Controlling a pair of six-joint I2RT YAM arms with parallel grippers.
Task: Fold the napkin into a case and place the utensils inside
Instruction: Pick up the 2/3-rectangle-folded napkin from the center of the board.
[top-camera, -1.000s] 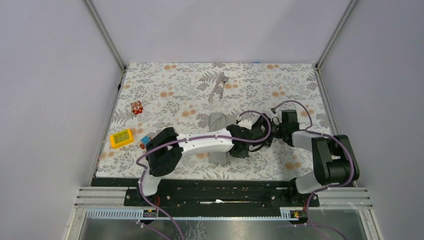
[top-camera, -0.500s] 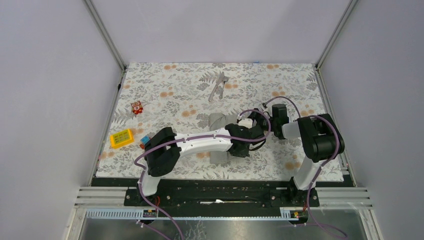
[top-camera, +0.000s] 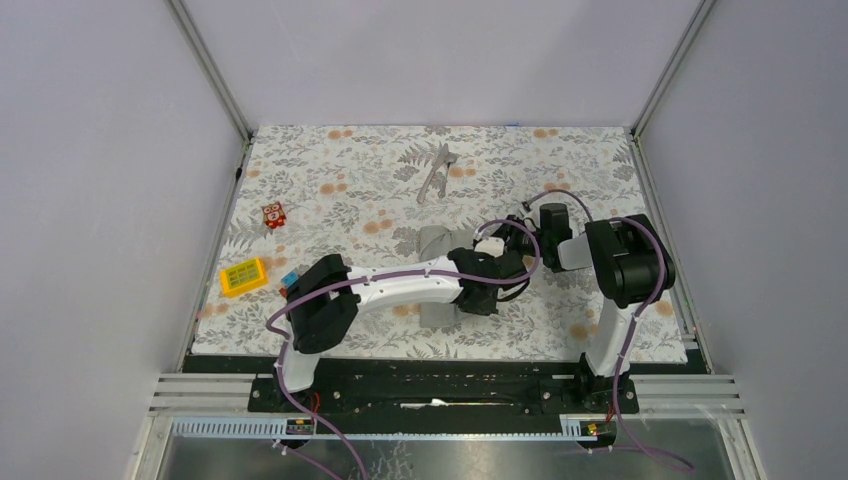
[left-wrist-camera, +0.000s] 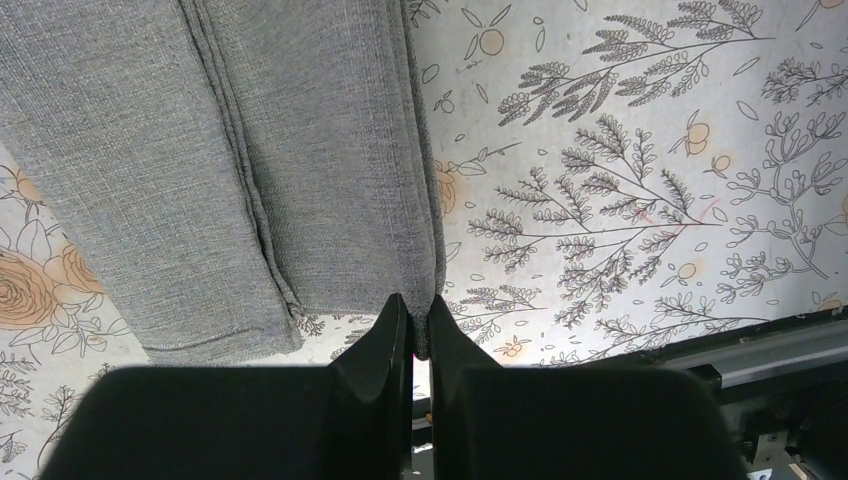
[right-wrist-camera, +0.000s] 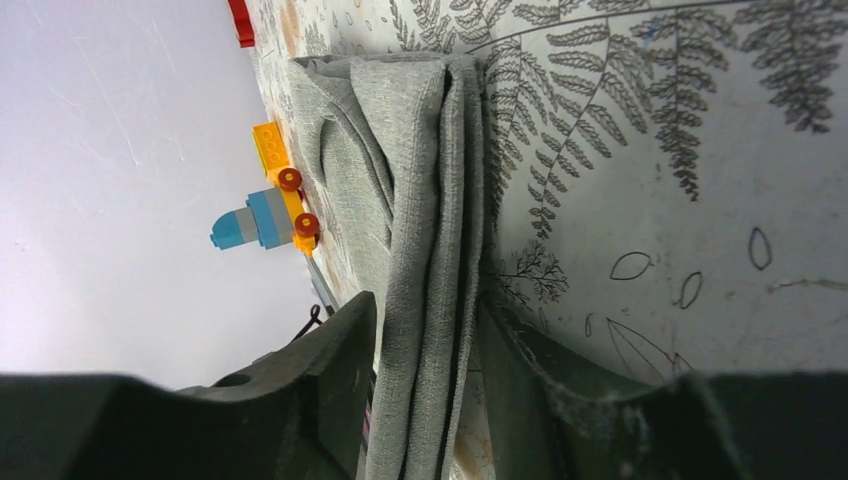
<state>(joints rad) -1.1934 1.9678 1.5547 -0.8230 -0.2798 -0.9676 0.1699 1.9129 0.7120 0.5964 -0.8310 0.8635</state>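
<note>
Surface: a floral tablecloth is covering the table inside a booth of plain pale walls. A yellow toy block, a red block and a blue block are sitting along the left side.

Napkin: it is lying mid-table, folded into a narrow grey strip of several layers running near to far. The arms are covering much of it in the top view.

Utensils: they are lying together on the cloth toward the far edge, well apart from the napkin and both grippers.

Left gripper: it is pinching the napkin's right-hand folded edge at the near end. The jaws are almost together, with the hem running down between them.

Right gripper: its fingers are straddling the stacked layers at an edge of the strip. The cloth is filling the gap and both fingers are still closing around it.

Pose: the left arm is stretching low from its near-left base across to the napkin's near end. The right arm is standing folded, elbow raised, with its wrist reaching left to the napkin's far right side.
</note>
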